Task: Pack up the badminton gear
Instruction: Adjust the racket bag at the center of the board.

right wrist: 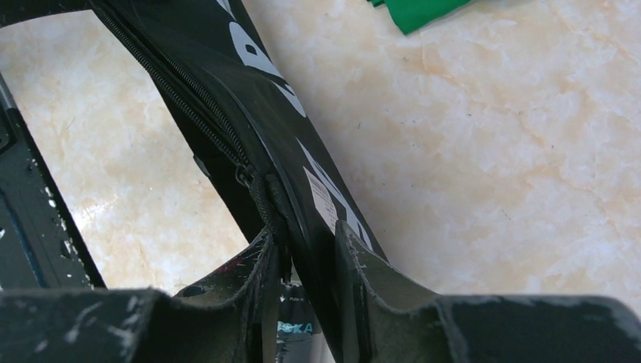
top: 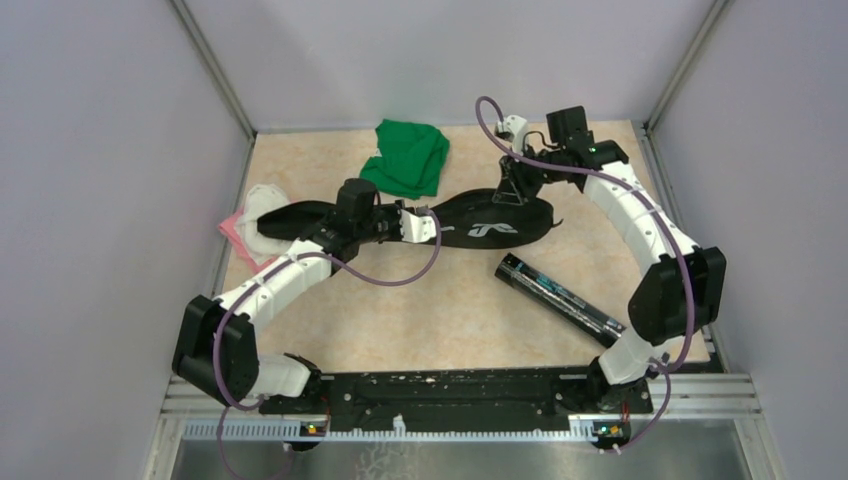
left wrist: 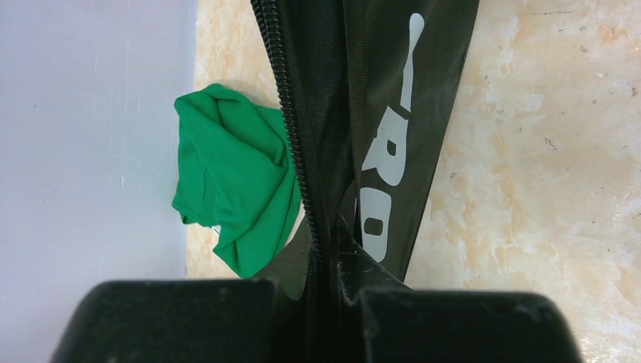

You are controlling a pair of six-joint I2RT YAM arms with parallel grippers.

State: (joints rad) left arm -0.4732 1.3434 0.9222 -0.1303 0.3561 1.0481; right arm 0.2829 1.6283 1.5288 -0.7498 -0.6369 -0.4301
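The black racket bag (top: 480, 228) lies across the middle of the table, its white lettering facing up. My left gripper (top: 425, 226) is shut on the bag's zip edge (left wrist: 302, 151) near mid-length. In the left wrist view the gripper (left wrist: 321, 286) pinches the black fabric. My right gripper (top: 512, 190) stands over the bag's far right end. In the right wrist view the gripper (right wrist: 302, 236) is shut on the bag's edge, right by the zip's end (right wrist: 261, 189). The long black tube (top: 560, 293) with teal lettering lies on the table to the right, apart from both grippers.
A crumpled green cloth (top: 405, 157) sits at the back, just beyond the bag. White and pink cloths (top: 255, 225) lie at the left under the bag's end. Grey walls close in the table on three sides.
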